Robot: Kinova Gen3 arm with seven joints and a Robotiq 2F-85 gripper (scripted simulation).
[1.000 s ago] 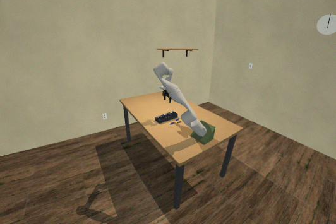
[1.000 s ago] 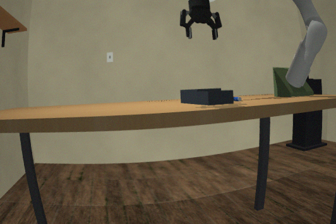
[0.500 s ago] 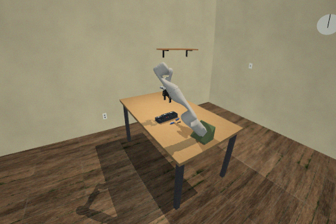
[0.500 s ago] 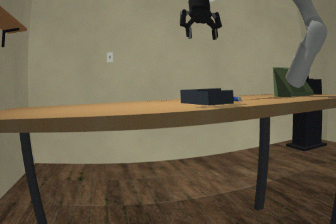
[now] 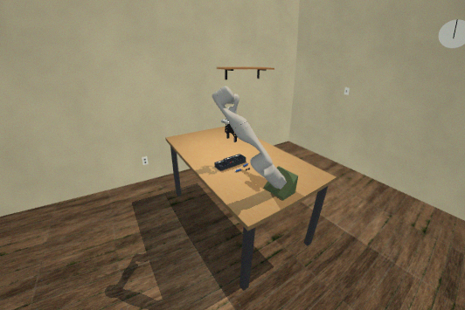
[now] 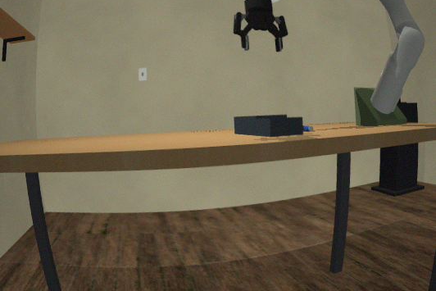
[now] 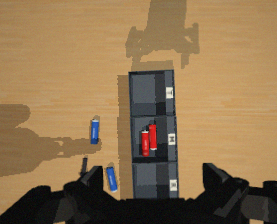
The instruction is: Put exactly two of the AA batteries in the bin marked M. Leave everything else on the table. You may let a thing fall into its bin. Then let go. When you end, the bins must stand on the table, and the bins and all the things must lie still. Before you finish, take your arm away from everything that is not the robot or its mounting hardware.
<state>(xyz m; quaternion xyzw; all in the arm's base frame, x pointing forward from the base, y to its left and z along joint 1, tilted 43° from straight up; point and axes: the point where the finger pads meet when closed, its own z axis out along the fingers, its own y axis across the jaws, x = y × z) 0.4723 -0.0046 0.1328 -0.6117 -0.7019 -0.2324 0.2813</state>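
Note:
My gripper (image 6: 261,43) hangs open and empty, high above the row of three dark bins (image 6: 268,125). In the wrist view the fingers frame the near end of the bin row (image 7: 153,135). Two red batteries (image 7: 149,139) lie side by side in the middle bin. The two end bins look empty. Each bin has a white label, too small to read. Two blue batteries lie on the table left of the bins, one (image 7: 94,131) beside the middle bin and one (image 7: 111,179) beside the near bin. The bins also show in the top view (image 5: 230,162).
A small dark thing (image 7: 84,165) lies on the table by the blue batteries. The arm's green base block (image 5: 283,183) stands near the table's right edge. A black stand (image 6: 399,147) is on the floor behind the table.

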